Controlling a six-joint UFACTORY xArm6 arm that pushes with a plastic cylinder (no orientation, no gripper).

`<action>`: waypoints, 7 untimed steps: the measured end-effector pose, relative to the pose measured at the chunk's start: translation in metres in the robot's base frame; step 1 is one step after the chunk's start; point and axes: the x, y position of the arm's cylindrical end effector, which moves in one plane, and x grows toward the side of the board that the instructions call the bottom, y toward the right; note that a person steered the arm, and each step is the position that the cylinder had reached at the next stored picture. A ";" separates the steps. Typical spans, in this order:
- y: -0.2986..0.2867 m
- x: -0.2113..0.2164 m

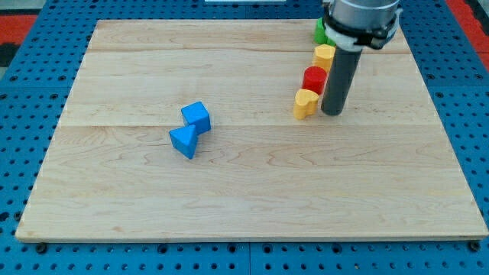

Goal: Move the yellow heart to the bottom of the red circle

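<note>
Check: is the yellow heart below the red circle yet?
Yes: the yellow heart touches the red circle from the view's bottom; my tip sits right of it.

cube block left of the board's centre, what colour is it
Blue, clearest in the camera view.

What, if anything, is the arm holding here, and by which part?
Nothing is held: the arm ends in a rod. My tip stands on the board just to the view's right of the yellow heart, below the red circle.
</note>
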 end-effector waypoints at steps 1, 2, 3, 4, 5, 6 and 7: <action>-0.005 -0.053; -0.003 -0.021; -0.014 0.053; -0.064 0.034; -0.093 -0.029; -0.083 -0.017; -0.118 0.001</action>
